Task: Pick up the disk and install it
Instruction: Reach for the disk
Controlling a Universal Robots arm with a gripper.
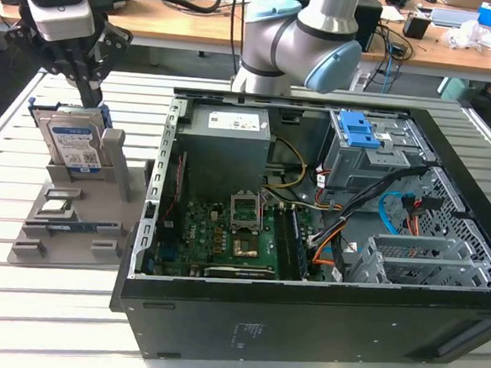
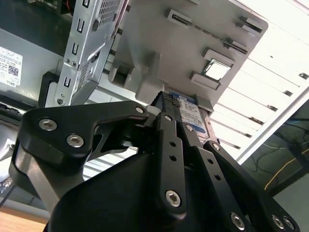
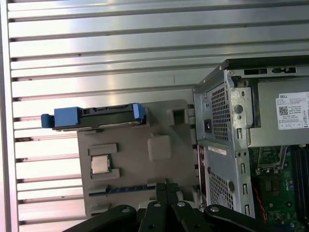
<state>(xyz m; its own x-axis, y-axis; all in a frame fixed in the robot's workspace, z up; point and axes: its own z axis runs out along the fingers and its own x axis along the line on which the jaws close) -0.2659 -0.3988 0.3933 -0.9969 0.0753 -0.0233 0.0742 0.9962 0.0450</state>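
Nearest, by the front edge of the bench [image 1: 50, 322], the dark wall of an open computer case [image 1: 303, 331], with green motherboard [image 1: 217, 232] and blue ribbed latch [image 1: 359, 129] exposed inside. Beside the case, toward the bench edge on the exterior view's left, a gray holder [image 1: 100, 212] flat on the slats. On the holder, from near to far: a memory stick [image 1: 67, 225] in its groove, a square processor chip [image 1: 57, 207], then the disk [image 1: 76, 143], standing upright on edge in the far slot, label toward the front edge, blue rails at both sides. Directly over the disk's top edge, the hand [image 1: 93, 97], fingers pressed together, pinching nothing; touching the disk or not, hard to tell. Behind the case, near the far edge, the arm [image 1: 298, 36] with gray and blue joints.
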